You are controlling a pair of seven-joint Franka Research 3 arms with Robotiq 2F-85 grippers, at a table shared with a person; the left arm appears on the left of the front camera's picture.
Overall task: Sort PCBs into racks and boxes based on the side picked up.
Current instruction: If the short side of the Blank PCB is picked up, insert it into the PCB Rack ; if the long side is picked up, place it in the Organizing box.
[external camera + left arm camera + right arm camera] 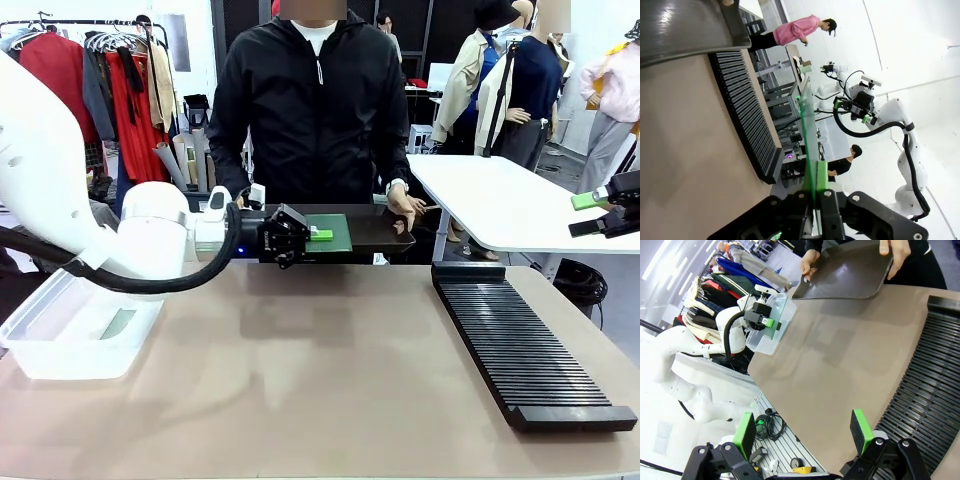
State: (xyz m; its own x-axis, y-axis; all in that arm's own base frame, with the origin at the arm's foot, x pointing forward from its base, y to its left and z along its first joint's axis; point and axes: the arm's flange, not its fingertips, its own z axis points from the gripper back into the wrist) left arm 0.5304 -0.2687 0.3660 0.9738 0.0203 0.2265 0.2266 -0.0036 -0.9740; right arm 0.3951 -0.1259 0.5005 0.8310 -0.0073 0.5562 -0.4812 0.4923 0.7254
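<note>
The table (pixel 300 380) is mostly bare. Off to the right of the left claw (pixel 318 235), the long slotted rack (pixel 525 345) looks to have every slot empty, so no circuit board has been racked as far as can be seen. Behind and below that claw sits the clear box (pixel 75 330), with what may be one green board lying flat inside, though the plastic blurs it. Just beyond the claw, the person holds a black tray (pixel 375 228).

The left claw is clamped on a circuit board (pixel 330 232), gripped by one edge and seen edge-on from its wrist (pixel 808 135). This board has yet to go to the rack or the box.

The right claw (pixel 805 432) hangs with fingers apart, empty, high up at the far right.
</note>
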